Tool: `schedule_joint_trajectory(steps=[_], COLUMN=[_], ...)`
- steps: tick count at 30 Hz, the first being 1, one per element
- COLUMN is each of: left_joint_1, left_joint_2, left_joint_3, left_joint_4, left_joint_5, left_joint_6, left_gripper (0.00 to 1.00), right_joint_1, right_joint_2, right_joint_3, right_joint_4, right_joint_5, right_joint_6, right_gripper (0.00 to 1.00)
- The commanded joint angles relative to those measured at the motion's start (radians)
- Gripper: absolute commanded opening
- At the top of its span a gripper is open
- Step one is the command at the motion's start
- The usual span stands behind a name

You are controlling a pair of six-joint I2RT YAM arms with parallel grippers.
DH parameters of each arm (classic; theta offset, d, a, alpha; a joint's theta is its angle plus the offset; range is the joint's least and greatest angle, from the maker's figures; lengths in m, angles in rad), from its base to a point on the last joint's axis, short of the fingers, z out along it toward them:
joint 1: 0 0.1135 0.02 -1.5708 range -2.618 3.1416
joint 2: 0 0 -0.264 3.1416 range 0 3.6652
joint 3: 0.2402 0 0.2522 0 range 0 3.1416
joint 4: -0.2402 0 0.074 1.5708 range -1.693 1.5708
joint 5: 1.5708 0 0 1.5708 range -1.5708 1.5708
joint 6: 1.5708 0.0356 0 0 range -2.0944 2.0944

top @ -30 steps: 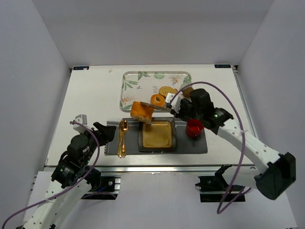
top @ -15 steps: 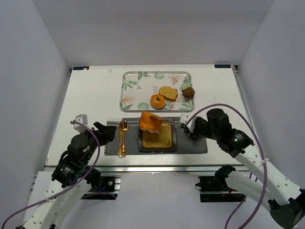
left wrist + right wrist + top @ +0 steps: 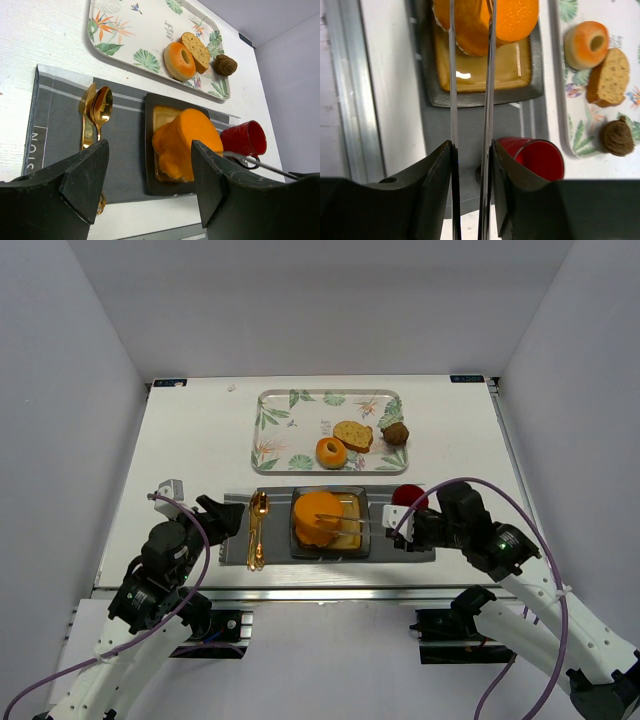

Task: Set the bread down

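The bread, a tan speckled slice, lies on the floral tray; it also shows in the left wrist view and the right wrist view. My right gripper is opening, with metal tongs in it. The tongs have let go of an orange bun-like piece resting on the dark square plate. My left gripper is open and empty at the placemat's left end.
A glazed doughnut and a dark muffin share the tray with the slice. A red cup stands just right of the plate beside my right wrist. A gold spoon and fork lie on the grey placemat.
My right arm carried the orange piece in the tongs from the tray's front edge down onto the dark plate and drew back toward the near side. The left arm has not moved.
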Motion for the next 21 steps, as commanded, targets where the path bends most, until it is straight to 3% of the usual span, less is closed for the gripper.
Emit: schedule_joint_trajectory(steps=[1,5,16,21], left_joint_1=[0.000,0.000,0.000,0.000], left_joint_2=[0.003,0.002,0.006,0.011], left_joint_3=[0.026,0.029,0.024,0.023], left_joint_4=[0.000,-0.001,0.011,0.019], left_joint_5=[0.005,0.000,0.002,0.003], left_joint_6=[-0.001,-0.001,0.000,0.002], left_gripper=[0.76,0.76,0.76,0.76], right_joint_1=[0.000,0.001,-0.002,0.000], right_joint_2=[-0.004,-0.003,-0.013,0.054], right_joint_3=[0.023,0.030,0.139,0.214], right_joint_4=[-0.046,-0.055,-0.031,0.090], right_joint_5=[-0.056,-0.059,-0.108,-0.039], right_joint_6=[-0.033,-0.032,0.051,0.230], right_gripper=[0.42,0.47,0.47,0.44])
